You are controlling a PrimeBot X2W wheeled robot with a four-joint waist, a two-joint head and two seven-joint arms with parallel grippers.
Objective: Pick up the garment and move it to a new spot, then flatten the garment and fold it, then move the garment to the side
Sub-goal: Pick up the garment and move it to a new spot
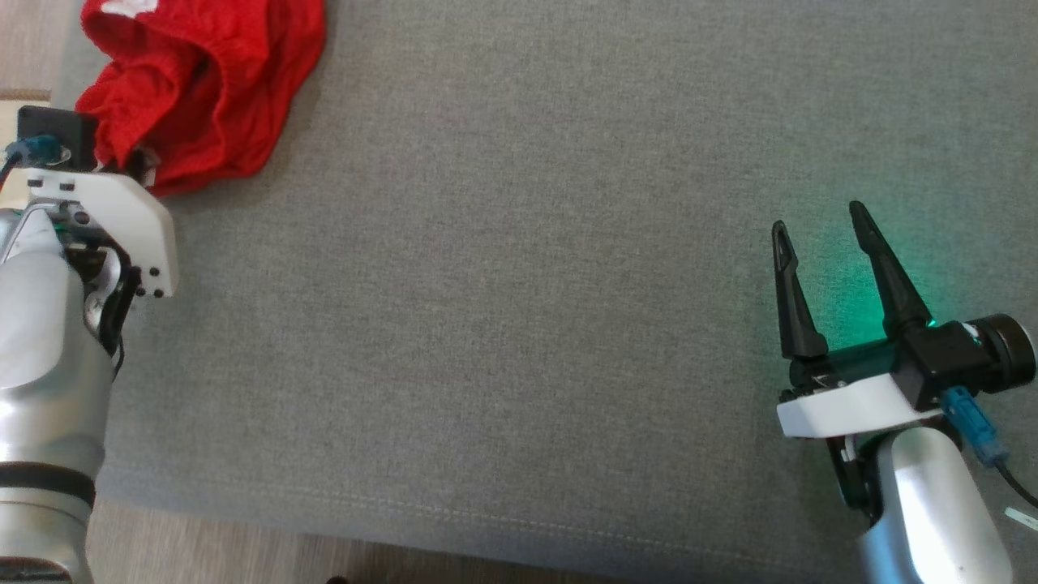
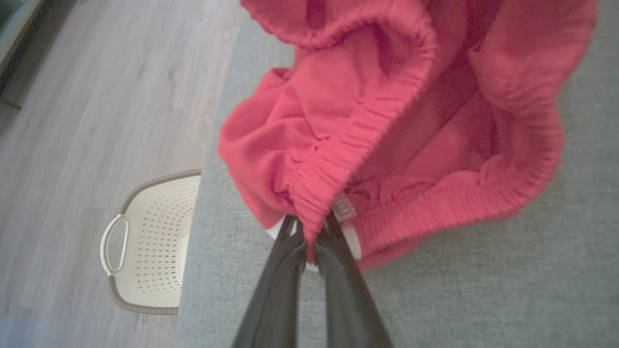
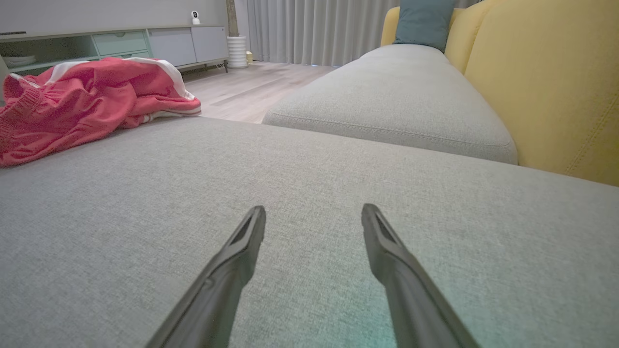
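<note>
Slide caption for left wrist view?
Left pincer shut on red garment elastic band near grey cushion edge; cream basket on floor.

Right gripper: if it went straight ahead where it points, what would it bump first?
Likely the far grey cushion, past the near cushion it hovers over. The right gripper is open, and the red garment lies off to its side. Depth is hard to judge.

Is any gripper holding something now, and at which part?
The left gripper pinches the red garment at its elastic waistband; the right gripper holds nothing.
</note>
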